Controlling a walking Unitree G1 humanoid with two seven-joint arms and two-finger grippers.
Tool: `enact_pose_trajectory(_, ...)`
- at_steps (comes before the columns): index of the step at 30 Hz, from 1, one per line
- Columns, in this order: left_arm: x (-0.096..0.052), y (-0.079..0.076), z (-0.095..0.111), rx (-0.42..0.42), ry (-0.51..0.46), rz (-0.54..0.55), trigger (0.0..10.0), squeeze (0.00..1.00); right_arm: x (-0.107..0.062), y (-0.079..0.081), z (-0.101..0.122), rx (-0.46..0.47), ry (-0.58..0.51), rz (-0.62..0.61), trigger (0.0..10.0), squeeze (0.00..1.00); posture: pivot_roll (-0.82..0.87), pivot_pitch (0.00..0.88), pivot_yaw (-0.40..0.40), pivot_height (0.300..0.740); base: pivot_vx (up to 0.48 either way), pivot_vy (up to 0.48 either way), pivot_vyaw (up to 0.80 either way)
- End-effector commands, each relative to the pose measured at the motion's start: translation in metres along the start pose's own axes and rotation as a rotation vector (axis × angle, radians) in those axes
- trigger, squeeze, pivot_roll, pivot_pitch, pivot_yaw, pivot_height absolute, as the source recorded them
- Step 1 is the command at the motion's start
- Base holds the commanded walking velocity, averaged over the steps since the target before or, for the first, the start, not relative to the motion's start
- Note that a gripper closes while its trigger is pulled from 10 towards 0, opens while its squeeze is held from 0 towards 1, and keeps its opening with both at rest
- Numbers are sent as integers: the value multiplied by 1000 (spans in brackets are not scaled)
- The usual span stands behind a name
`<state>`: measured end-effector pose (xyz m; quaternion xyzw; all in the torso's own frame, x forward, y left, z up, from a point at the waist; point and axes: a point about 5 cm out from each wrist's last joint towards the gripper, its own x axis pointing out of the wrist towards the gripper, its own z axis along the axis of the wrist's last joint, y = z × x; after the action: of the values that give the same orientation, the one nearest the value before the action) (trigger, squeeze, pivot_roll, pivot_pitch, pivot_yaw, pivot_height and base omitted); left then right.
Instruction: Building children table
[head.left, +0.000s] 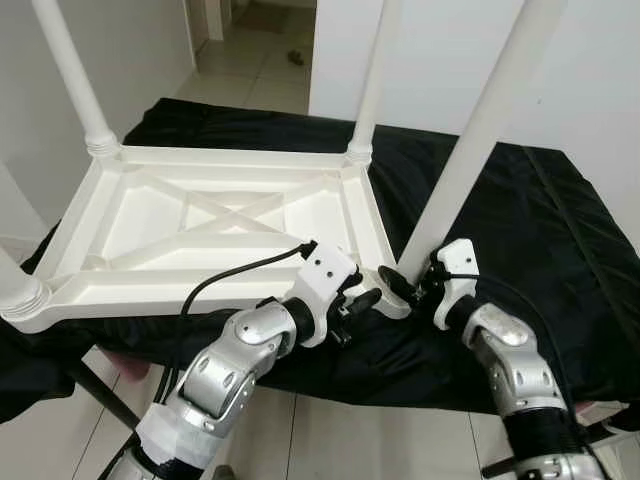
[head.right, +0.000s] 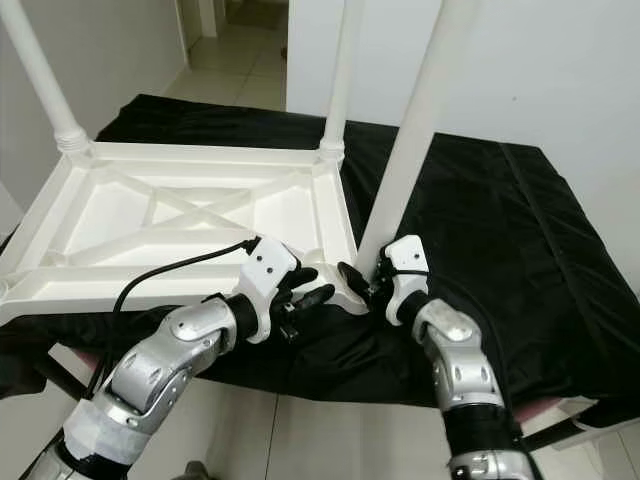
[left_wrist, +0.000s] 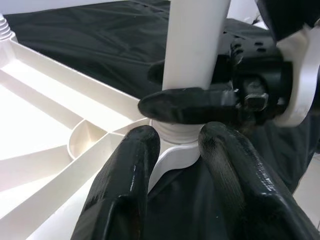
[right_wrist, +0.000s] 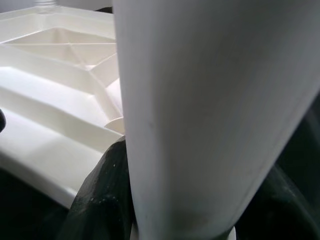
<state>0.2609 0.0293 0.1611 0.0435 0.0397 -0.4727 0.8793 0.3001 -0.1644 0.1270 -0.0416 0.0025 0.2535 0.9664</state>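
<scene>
A white plastic children's table (head.left: 220, 225) lies upside down on a black cloth. Its near right leg (head.left: 480, 140) stands up from the corner socket closest to me. My right gripper (head.left: 405, 285) is shut on the base of that leg; in the right wrist view the leg (right_wrist: 210, 100) sits between the black fingers (right_wrist: 100, 195). My left gripper (head.left: 372, 300) reaches in from the left. It is open, with the rounded table corner (left_wrist: 172, 157) between its fingertips, just below the right gripper's finger (left_wrist: 190, 105).
Two more legs rise at the far left (head.left: 75, 80) and far right (head.left: 372, 90) corners; a fourth leg's base (head.left: 20, 295) is at the near left. The black cloth (head.left: 540, 230) hangs over the front edge. A tiled floor and a doorway lie behind.
</scene>
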Motion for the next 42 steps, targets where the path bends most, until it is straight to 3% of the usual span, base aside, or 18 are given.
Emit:
enact_pose_trajectory(1,2,-1,1,4,1,-20,10000,0,1,7,4,16,-2,-79,0,0,8,0,-44,740,0,0,0)
enact_pose_trajectory(6,4,-3,1,2,0,-33,10000,0,-6,14,9,55,-9,-328,0,0,0,3,-43,740,0,0,0)
enact_pose_trajectory(8,4,-3,1,2,0,-33,10000,0,-6,14,9,55,-9,-328,0,0,0,3,-43,740,0,0,0)
enact_pose_trajectory(11,5,-4,2,0,-2,-40,10000,0,-15,20,5,81,28,-538,0,0,-4,10,-43,740,0,0,0)
enact_pose_trajectory(20,5,-6,1,-2,-1,-44,10000,0,-17,23,9,66,23,-570,0,0,-5,13,-44,740,0,0,0)
enact_pose_trajectory(21,5,-6,1,-3,-1,-43,10000,0,-17,21,8,68,29,-565,10000,86,-4,13,-46,740,0,0,0)
enact_pose_trajectory(23,5,-6,1,-3,-1,-43,10000,0,-17,21,8,68,29,-565,10000,86,-4,13,-46,740,0,0,0)
enact_pose_trajectory(24,5,-6,1,-4,-2,-42,10000,0,-16,18,9,77,20,-555,10000,1000,-4,13,-47,740,0,0,0)
enact_pose_trajectory(29,6,-5,2,-4,-3,-40,10000,0,-14,15,11,83,8,-542,10000,1000,-4,12,-47,740,0,0,0)
enact_pose_trajectory(32,6,-5,2,-3,-4,-38,10000,0,-8,12,15,81,-8,-382,10000,1000,-6,8,-45,740,0,0,0)
enact_pose_trajectory(33,6,-4,2,-2,-5,-37,10000,0,-6,10,14,68,0,-289,10000,0,-6,6,-45,740,0,0,0)
enact_pose_trajectory(38,6,-4,2,-1,-5,-36,10000,0,-5,8,13,49,9,-220,10000,0,-6,6,-45,740,0,0,0)
enact_pose_trajectory(39,6,-3,3,1,-6,-35,10000,0,-5,7,13,-4,15,-122,10000,0,-5,4,-43,740,0,0,0)
enact_pose_trajectory(41,6,-3,3,1,-6,-35,10000,0,-5,7,13,-4,15,-122,10000,0,-5,4,-43,740,0,0,0)
enact_pose_trajectory(42,6,-2,3,3,-7,-34,10000,0,-5,7,11,-43,29,-26,10000,0,-2,0,-40,740,0,0,0)
